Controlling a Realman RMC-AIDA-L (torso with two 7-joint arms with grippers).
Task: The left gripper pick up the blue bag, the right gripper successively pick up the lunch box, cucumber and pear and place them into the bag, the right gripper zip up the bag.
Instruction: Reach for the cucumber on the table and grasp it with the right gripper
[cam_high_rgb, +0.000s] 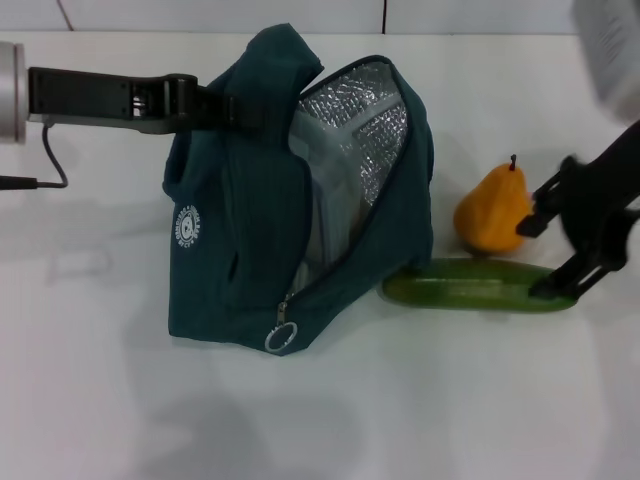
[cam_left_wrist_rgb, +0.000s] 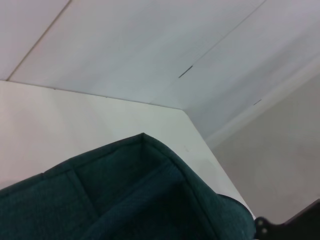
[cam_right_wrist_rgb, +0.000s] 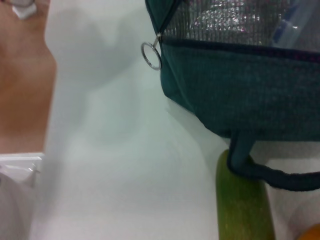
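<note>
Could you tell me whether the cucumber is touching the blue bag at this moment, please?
Touching. In the right wrist view, the blue bag's loop handle lies across the cucumber, with no gap.

We see a white table (cam_high_rgb: 120, 400) w/ a black cable (cam_high_rgb: 50, 165) hanging from the left robot arm above it. Pale wall panels (cam_left_wrist_rgb: 150, 45) w/ thin seams stand behind the table.

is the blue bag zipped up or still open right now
Open. The blue bag gapes at its mouth, showing silver foil lining, and the ring zipper pull sits at the low end of the zipper track.
</note>
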